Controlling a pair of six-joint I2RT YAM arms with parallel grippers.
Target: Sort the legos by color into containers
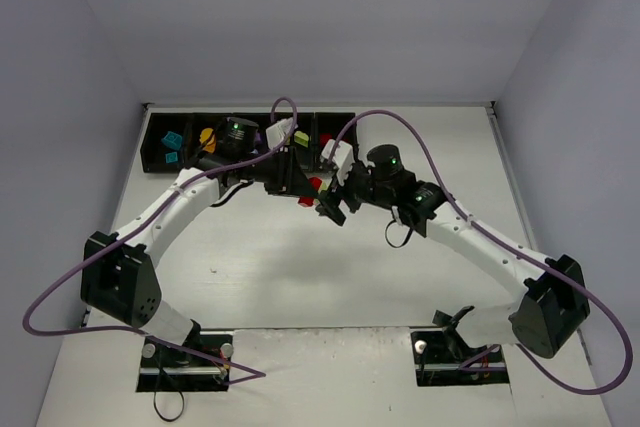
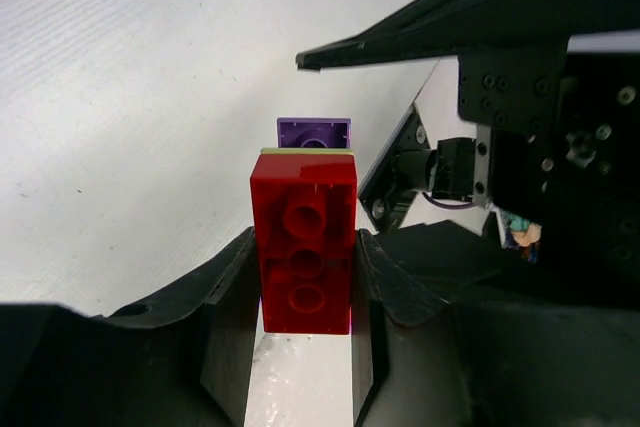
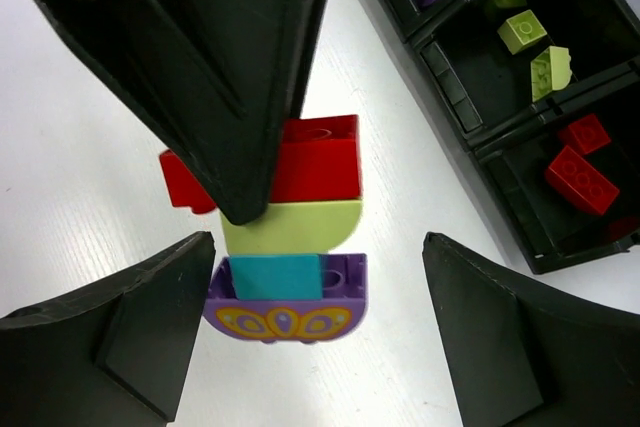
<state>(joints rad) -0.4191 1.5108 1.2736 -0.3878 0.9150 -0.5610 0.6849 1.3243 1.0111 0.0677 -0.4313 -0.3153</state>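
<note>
Now left gripper (image 2: 305, 282) pinches red brick (image 2: 303, 237) atop a mixed stack. The right gripper (image 3: 318, 292) is spread, flanking the purple brick (image 3: 288, 319) at the far end. Containers (image 3: 470, 142) at 2 o'clock. Step looks like splitting the stack; next, close on purple and pull. Lime brick (image 3: 290, 229) and teal brick (image 3: 275, 277) sandwiched. Red partly hidden by a finger; table contact unclear.

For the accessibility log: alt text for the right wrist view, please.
A stack of red, lime and purple bricks, a teal one on the purple, is clamped at its red end by the left fingers. The right fingers stand open either side of the purple end. Bins at right hold loose bricks sorted purple, lime, red.
</note>
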